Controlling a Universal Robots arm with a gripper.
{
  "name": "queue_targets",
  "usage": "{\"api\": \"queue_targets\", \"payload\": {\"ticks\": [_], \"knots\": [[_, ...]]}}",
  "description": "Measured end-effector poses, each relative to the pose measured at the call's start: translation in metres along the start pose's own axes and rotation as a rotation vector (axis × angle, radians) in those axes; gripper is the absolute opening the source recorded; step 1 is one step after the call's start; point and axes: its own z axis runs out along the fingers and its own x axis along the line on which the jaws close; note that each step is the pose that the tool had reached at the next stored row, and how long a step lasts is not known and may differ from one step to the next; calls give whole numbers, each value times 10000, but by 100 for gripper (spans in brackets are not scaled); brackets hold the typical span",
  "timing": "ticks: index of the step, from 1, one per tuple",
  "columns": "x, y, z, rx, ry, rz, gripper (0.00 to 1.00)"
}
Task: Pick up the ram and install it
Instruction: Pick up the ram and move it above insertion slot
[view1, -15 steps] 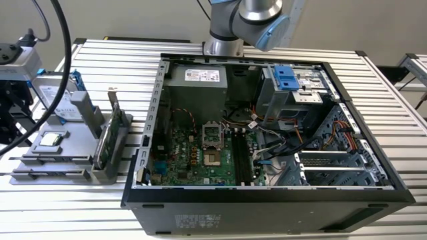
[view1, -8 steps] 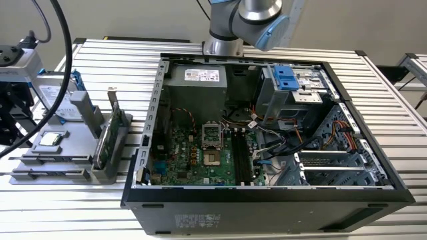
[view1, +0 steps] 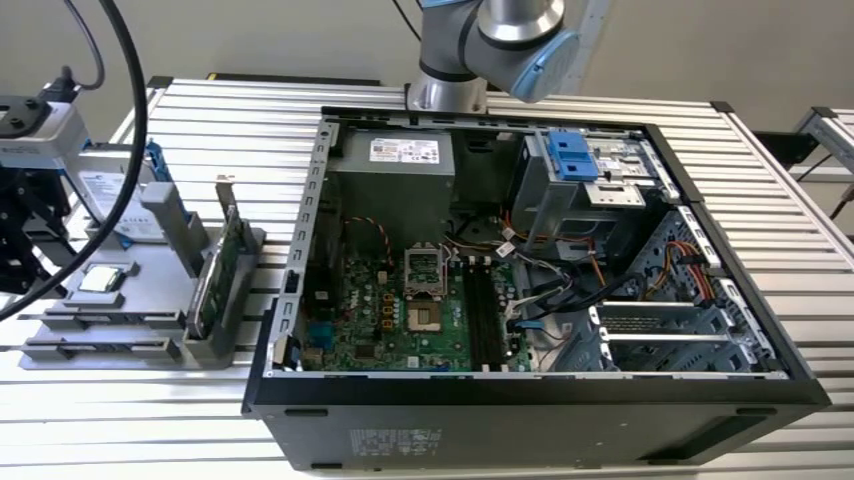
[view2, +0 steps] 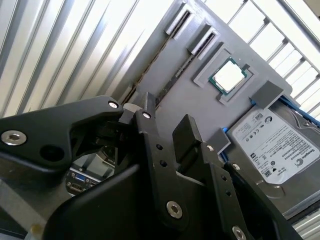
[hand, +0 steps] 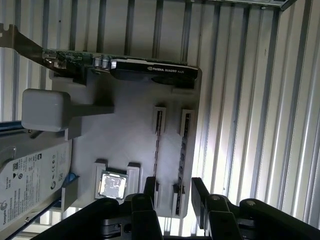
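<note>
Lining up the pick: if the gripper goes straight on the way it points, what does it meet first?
Probably the ram, the stick nearer the edge of the grey tray: in the first wrist view it lies in line between the open jaws of the gripper. Depth is unclear.

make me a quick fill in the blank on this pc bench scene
1. The jaws are ___ and hold nothing.
2. The chip lies between the ram and the ___.
3. The gray tray sits at the exterior view's ___ of the computer.
Missing: open; hard drive; left.
</note>
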Motion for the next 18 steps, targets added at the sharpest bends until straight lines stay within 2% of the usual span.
{"api": "queue_targets", "payload": {"ticks": [18], "knots": [[-1,0,50,1,-31,1,100]]}}
